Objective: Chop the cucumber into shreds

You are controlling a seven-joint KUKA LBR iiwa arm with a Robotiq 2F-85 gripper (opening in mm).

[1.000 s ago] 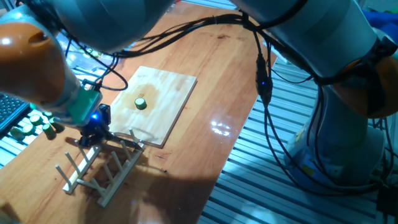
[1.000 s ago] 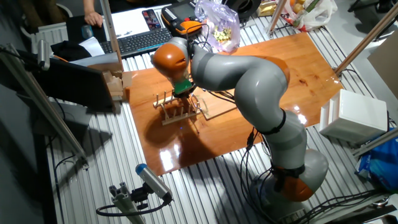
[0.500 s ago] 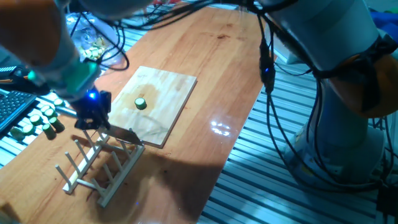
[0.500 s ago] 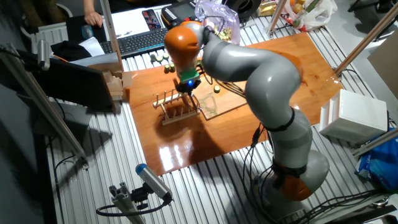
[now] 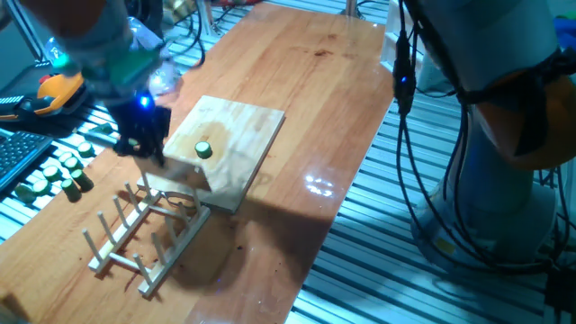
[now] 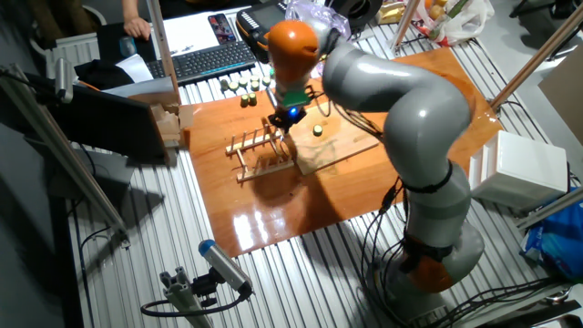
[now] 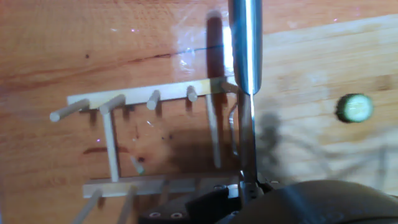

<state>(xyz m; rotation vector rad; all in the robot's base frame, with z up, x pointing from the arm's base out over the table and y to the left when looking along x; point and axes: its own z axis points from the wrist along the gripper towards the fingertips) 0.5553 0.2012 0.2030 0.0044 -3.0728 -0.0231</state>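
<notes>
Our fingers [image 5: 155, 155] clamp a knife [image 7: 247, 56] above the peg rack [image 5: 144, 236], at the cutting board's [image 5: 236, 135] near edge. The cucumber [image 5: 203, 150] lies mid-board, open worktop [image 5: 306, 81] beyond.

Gripper [image 5: 144, 144] has lifted off the wooden peg rack [image 5: 144, 236] and is now above it, next to the near edge of the cutting board [image 5: 236, 144] instead of down among the pegs. The knife [image 7: 245, 56] came up with it, blade now clear above the rack. The arm swung along, so the cucumber chunks [image 5: 52, 173] at the worktop edge are now uncovered.
</notes>
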